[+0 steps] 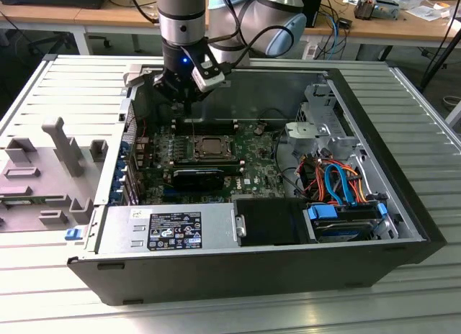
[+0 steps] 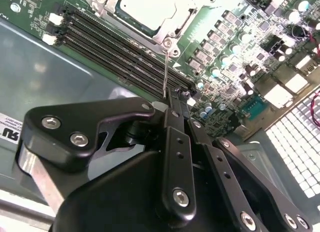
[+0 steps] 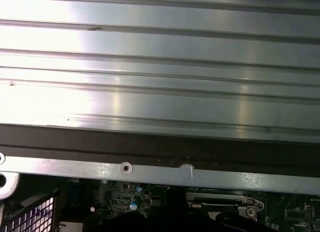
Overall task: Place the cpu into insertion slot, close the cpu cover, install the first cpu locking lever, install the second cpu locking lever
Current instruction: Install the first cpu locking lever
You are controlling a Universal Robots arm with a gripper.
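Observation:
In the second wrist view the cpu lies flat in the insertion slot, its pale metal top showing through the cpu cover, which is down over it. A thin wire locking lever stands up from the cover's corner. Its free end meets the tips of my gripper, whose black fingers are pressed together. I cannot tell whether the wire is pinched or only touched. In the exterior view my gripper hangs just behind the insertion slot on the green board.
The open computer case rests on a ridged metal table. Long black memory slots run beside the socket. A power supply, coloured cables and a drive cage crowd the case. Grey fixtures stand at the exterior view's left.

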